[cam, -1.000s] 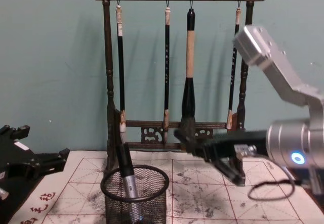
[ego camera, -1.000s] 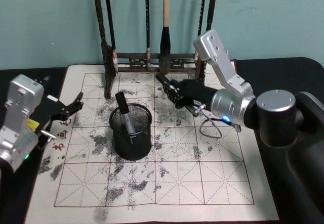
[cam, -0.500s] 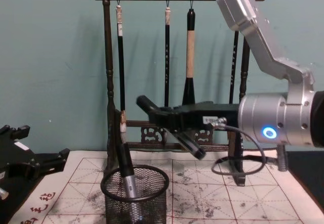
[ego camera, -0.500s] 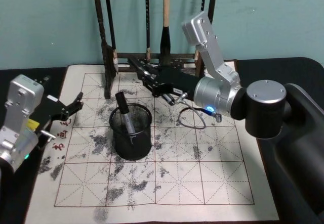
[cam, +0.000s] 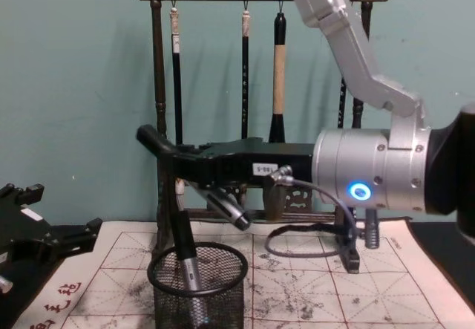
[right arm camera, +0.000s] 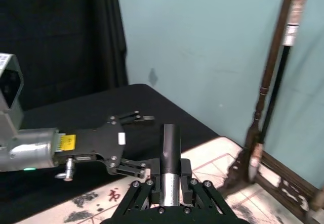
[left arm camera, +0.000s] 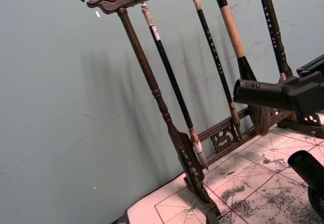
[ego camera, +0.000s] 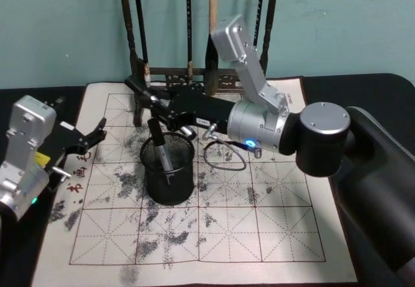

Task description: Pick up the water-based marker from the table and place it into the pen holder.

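I had the right pincer (cam: 189,173) above the pen holder (ego camera: 168,170), pinching a water-based marker (cam: 223,205). Another marker (ego camera: 160,148) leaned inside. The left pincer (ego camera: 91,137) sat spread at nine o'clock.

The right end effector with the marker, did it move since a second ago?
Yes. In the head view, the right end effector swung toward the robot's left along the brush rack, and is now above the pen holder.

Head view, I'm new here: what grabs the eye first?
The right gripper, clamping a black-and-grey marker, hovers above the round black wire-mesh pen holder, where a second marker stands. Behind rises the dark wooden brush rack; the left gripper idles open at far left.
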